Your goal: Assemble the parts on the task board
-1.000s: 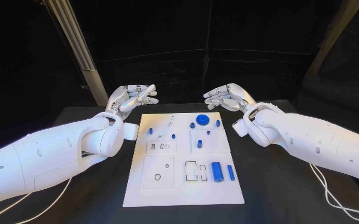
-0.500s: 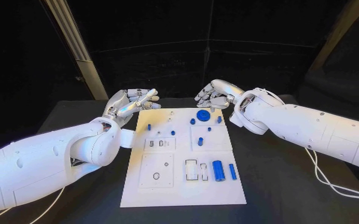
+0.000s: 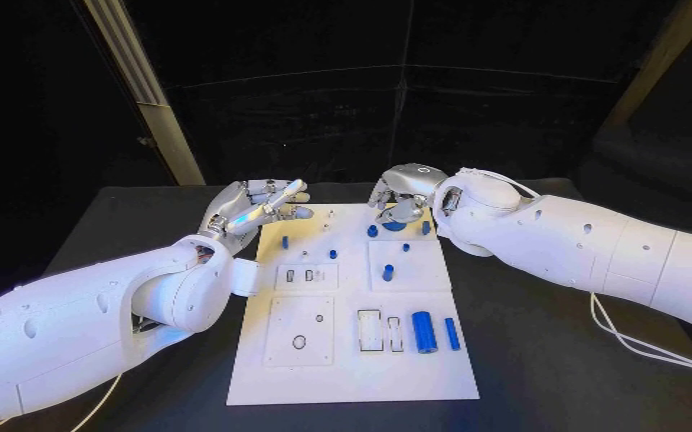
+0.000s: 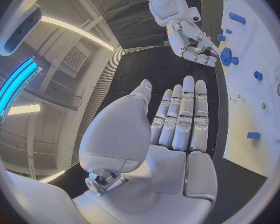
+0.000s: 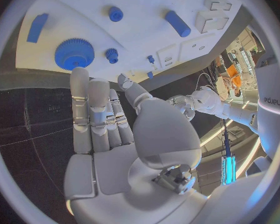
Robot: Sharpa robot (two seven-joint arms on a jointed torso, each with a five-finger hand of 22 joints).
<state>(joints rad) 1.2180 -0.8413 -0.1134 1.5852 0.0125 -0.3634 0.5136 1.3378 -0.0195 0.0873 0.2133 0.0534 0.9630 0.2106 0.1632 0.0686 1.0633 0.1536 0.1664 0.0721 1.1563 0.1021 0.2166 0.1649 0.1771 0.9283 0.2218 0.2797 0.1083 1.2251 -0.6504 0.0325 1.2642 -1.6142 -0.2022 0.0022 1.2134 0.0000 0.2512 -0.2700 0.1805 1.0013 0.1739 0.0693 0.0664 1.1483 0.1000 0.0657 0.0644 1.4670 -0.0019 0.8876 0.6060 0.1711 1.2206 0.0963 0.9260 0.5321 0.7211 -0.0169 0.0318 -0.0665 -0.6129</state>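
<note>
Black cloth is covering the table (image 3: 548, 372), and the white task board (image 3: 346, 372) is lying lengthwise in the middle of it, running away from the robot. Small blue parts are sitting on the board: a large cylinder (image 3: 423, 332) and a slimmer pin (image 3: 450, 333) are lying side by side near the right edge of the near half, a short peg (image 3: 387, 273) is standing in a square recess near the middle, and two little pegs (image 3: 284, 242) are dotting the far left portion. At the far end a blue gear (image 5: 73, 54) is resting flat with a smaller cog (image 5: 111, 56) just beside it; in the head view the gear is partly hidden under the right hand. The left hand (image 3: 254, 202) is hovering at the board's far left corner, over its edge, fingers extended and apart, holding nothing; the left wrist view is showing those fingers (image 4: 184, 114) lying straight and side by side above the dark table. The right hand (image 3: 401, 192) is hanging over the board's far end, just above the gear, palm turned down. Its fingers (image 5: 90, 109) are curling down in the right wrist view, with nothing between them and the thumb, and they are reaching toward the gear without touching it as far as can be seen.
</note>
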